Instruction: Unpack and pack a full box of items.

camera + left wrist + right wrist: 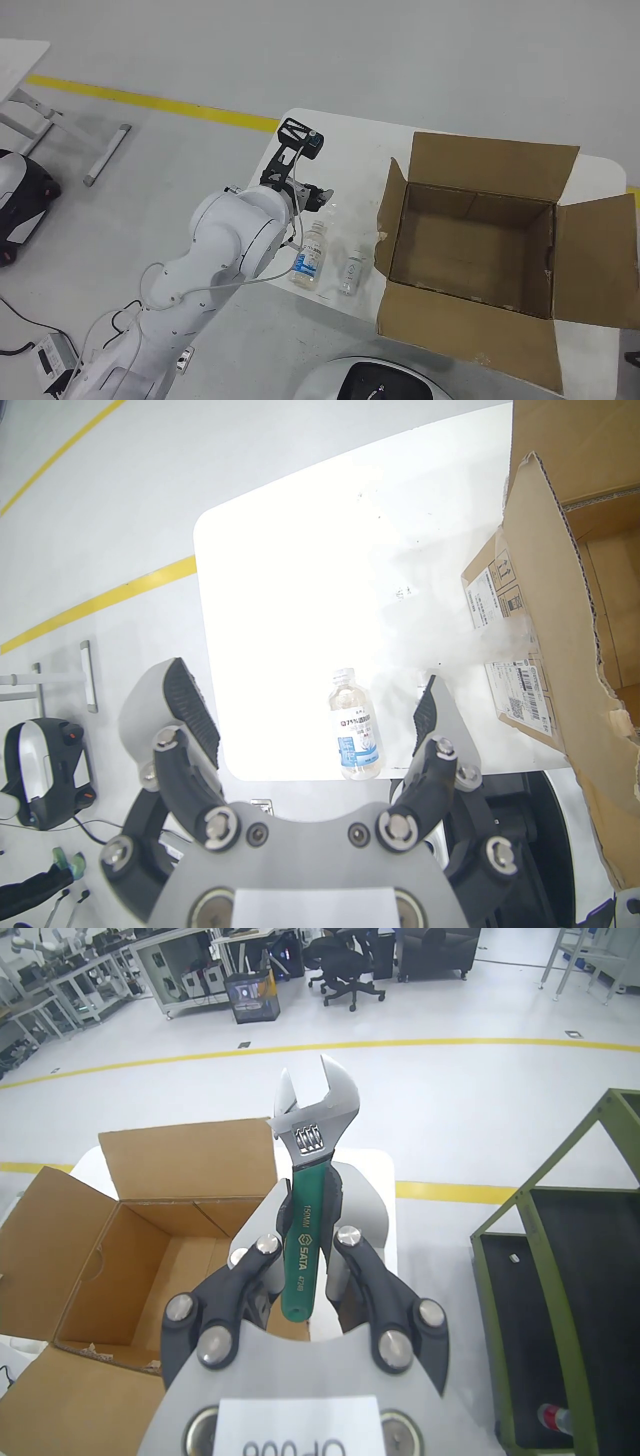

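Right gripper (310,1208) clamps wrench (316,1128) | left gripper (305,690) spread wide above bottle (355,730) | box (480,165) looks empty; repacking judged pending

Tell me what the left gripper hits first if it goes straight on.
Probably the blue-labelled bottle lying on the table, seen between the fingers of the open left gripper; depth is unclear.

The cardboard box (492,166) sits open on the white table (345,150), flaps splayed wide. Beside its left wall lie the larger bottle (311,255) and the smaller bottle (351,270), side by side. The left gripper (308,197) hangs just beyond the larger bottle's cap.
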Motion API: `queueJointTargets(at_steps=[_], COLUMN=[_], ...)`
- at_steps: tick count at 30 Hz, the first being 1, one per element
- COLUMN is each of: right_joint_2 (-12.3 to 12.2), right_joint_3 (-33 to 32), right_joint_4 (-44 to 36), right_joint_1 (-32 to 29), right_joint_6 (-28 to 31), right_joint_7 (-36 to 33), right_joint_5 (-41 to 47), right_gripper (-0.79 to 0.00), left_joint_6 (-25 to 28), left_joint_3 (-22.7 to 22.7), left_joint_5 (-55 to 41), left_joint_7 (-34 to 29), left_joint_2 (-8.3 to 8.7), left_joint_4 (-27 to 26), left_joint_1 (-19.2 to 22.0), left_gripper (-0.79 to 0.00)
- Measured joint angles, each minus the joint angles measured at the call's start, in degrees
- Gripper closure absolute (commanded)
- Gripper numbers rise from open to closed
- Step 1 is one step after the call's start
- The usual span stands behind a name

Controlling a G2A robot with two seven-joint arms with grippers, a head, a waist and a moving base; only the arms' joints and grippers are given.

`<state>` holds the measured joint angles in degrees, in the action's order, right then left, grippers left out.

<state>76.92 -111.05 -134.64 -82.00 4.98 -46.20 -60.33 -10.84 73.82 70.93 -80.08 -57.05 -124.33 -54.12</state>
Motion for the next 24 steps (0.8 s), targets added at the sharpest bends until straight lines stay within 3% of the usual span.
queueJointTargets(at_steps=[13,24], right_joint_2=[-0.25,0.55], right_joint_3=[-9.18,-5.12], right_joint_4=[0.0,1.08], right_joint_1=[-12.19,-24.85], right_joint_6=[0.7,-2.48], right_joint_7=[1.41,4.94], right_joint_5=[4.08,0.27], right_gripper=[0.0,0.0], left_joint_6=[0.0,0.0], left_joint_3=[0.0,0.0], left_joint_5=[0.0,0.0], left_joint_7=[0.0,0.0], left_joint_2=[0.0,0.0], left_joint_4=[0.0,0.0], left_joint_1=[0.0,0.0], left_gripper=[-0.785,-0.785])
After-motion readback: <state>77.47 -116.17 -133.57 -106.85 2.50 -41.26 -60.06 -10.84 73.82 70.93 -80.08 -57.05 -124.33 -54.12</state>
